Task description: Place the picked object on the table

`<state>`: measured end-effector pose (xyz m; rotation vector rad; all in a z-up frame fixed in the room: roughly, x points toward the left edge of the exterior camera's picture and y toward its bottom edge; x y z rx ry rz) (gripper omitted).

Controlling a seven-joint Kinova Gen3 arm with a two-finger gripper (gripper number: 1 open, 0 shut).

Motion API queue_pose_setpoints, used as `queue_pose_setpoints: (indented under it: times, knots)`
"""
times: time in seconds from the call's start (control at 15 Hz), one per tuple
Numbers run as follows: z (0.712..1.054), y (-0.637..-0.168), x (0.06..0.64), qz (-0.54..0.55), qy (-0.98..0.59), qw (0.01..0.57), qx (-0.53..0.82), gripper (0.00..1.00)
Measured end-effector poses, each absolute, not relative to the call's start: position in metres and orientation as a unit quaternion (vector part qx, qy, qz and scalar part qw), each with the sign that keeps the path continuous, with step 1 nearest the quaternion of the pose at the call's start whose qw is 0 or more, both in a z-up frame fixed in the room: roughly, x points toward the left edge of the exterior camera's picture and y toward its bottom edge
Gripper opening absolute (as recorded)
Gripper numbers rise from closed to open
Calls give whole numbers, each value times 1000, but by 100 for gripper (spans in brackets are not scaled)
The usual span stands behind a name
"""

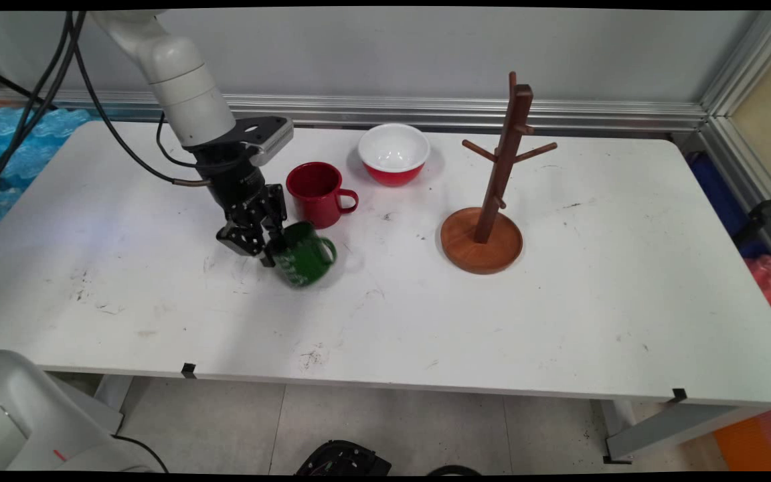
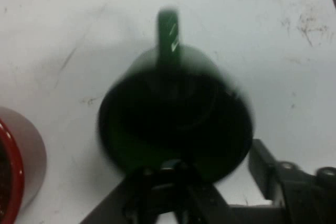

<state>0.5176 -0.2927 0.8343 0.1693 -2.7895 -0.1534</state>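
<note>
End effector (image 1: 272, 249) pinching the rim of a tilted green mug (image 1: 305, 256).
The green mug sits left of centre on the worktop (image 1: 425, 321), handle toward 3 o'clock. A red mug (image 1: 315, 194) stands just beside it at 12 o'clock, a red bowl (image 1: 393, 154) farther at 1 o'clock, and a wooden mug tree (image 1: 489, 201) well apart at 3 o'clock.

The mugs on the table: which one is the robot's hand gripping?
The green mug, tilted, its rim pinched by the gripper. The red mug stands upright just behind it, untouched.
</note>
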Motion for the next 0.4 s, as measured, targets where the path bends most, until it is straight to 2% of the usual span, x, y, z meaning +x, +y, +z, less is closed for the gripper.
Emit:
queue_pose_setpoints:
  times: [0.4]
  knots:
    - [835, -295, 516, -59, -983, 164, 60, 100]
